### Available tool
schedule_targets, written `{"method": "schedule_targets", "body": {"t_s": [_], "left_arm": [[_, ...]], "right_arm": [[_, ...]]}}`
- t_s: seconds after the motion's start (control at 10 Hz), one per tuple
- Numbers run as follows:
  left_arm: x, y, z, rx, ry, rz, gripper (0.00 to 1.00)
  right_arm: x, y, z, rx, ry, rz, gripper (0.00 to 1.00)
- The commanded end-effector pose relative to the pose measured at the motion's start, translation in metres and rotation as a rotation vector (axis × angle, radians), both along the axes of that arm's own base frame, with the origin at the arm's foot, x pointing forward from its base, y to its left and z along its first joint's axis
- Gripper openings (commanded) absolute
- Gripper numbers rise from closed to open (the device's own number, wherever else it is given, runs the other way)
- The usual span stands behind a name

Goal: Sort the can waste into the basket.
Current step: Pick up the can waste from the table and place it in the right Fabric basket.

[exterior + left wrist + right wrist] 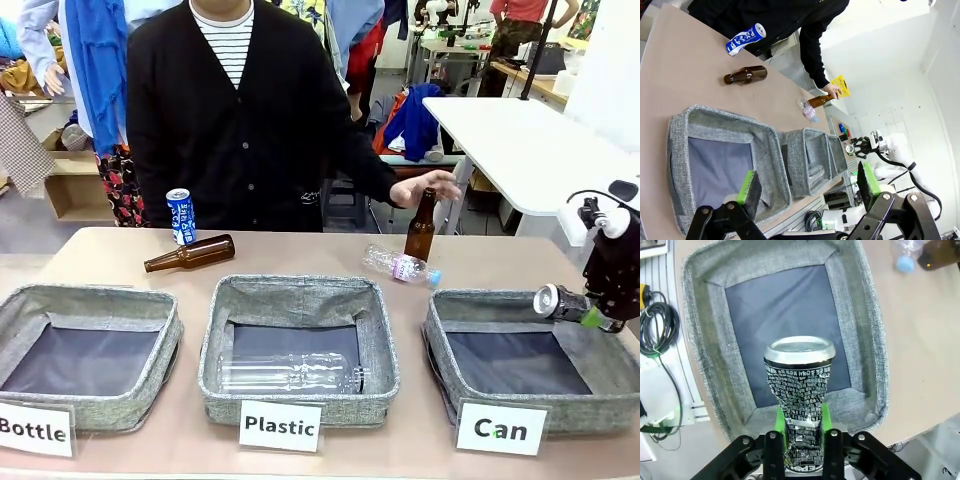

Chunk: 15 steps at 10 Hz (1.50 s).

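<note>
One slim black can, light, thin-walled, easily crushed, pinched at its dented waist by the right end effector; Can basket beneath.

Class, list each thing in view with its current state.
black can, dented, gripped above Can basket
right gripper, shut on black can
left gripper, open
blue can, upright on table
one brown bottle, lying on table
other brown bottle, upright, person's hand on top
loose clear bottle, lying on table
Plastic basket, holds a second clear bottle
Can basket, empty
Bottle basket, empty
</note>
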<state>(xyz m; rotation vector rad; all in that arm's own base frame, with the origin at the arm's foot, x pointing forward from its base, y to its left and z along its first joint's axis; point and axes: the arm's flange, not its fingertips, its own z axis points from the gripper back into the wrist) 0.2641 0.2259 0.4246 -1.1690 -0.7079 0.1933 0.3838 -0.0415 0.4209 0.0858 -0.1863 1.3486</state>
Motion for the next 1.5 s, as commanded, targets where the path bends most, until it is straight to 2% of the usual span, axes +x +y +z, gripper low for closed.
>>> {"method": "schedule_targets", "body": {"t_s": [0.0, 0.1, 0.3, 0.6, 0.8, 0.9, 1.0, 1.1, 1.2, 1.3, 1.4], "left_arm": [[0.001, 0.0, 0.001, -0.006, -0.031, 0.002, 1.0], [0.001, 0.0, 0.001, -0.006, -0.031, 0.002, 1.0], [0.001, 0.0, 0.001, -0.006, -0.031, 0.002, 1.0], [0.001, 0.0, 0.001, -0.006, -0.031, 0.002, 1.0], [0.001, 0.0, 0.001, -0.006, -0.031, 0.002, 1.0], [0.001, 0.0, 0.001, -0.006, -0.031, 0.002, 1.0], [0.001, 0.0, 0.001, -0.006, -0.031, 0.002, 1.0], [0.001, 0.0, 0.001, -0.006, -0.031, 0.002, 1.0], [0.001, 0.0, 0.001, -0.006, -0.031, 0.002, 1.0], [0.001, 0.0, 0.001, -0.006, -0.031, 0.002, 1.0], [0.001, 0.0, 0.001, -0.006, -0.031, 0.002, 1.0]], "right_arm": [[0.006, -0.007, -0.002, -0.012, -0.019, 0.049, 0.38], [0.006, -0.01, -0.004, -0.016, -0.02, 0.033, 0.85], [0.005, -0.014, -0.009, -0.002, -0.023, 0.033, 1.0], [0.01, -0.022, -0.011, 0.053, -0.003, 0.022, 1.0], [0.016, -0.027, -0.007, 0.156, -0.008, -0.037, 1.0], [0.024, -0.027, 0.005, 0.436, -0.021, -0.305, 1.0], [0.035, -0.034, 0.024, 0.776, 0.119, -0.545, 1.0], [0.048, -0.052, 0.035, 1.064, 0.201, -0.67, 1.0], [0.06, -0.067, 0.039, 1.294, 0.291, -0.725, 1.0], [0.079, -0.079, 0.038, 1.496, 0.441, -0.862, 1.0], [0.096, -0.082, 0.039, 1.559, 0.562, -1.025, 1.0]]}}
